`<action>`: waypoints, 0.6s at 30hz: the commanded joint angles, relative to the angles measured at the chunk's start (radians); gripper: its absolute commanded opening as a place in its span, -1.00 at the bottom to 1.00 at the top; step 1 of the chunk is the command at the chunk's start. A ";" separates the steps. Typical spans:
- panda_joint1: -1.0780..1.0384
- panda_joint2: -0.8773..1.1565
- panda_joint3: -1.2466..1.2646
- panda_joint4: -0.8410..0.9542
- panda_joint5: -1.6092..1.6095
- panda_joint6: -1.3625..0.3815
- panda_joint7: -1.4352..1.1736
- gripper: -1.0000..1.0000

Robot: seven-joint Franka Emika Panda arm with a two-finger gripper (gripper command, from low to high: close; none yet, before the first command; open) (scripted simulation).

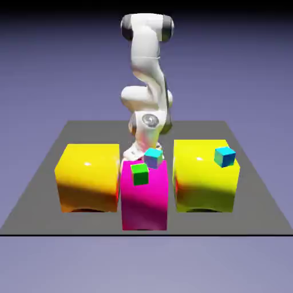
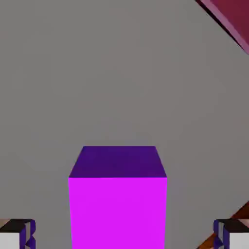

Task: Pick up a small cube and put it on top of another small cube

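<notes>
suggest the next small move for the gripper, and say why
I'd probably lower the gripper a little, straight down, before closing: the hand view shows its jaws wide open, with the magenta block lined up roughly midway between them and a gap on each side.

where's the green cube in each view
exterior view: just left of the picture's middle, against the upper part of the magenta block, so green cube
hand view: not in it
shared landmark: the grey table, which fills most of the hand view
</notes>
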 commanded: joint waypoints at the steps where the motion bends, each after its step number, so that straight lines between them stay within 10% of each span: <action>1: 0.008 0.025 -0.022 0.006 -0.044 0.016 0.031 0.00; 8: 0.063 0.195 -0.171 0.044 -0.339 0.122 0.244 0.00; 9: 0.063 0.195 -0.171 0.044 -0.339 0.122 0.244 -1.00; 18: -0.002 -0.005 0.004 -0.001 0.009 -0.003 -0.006 -1.00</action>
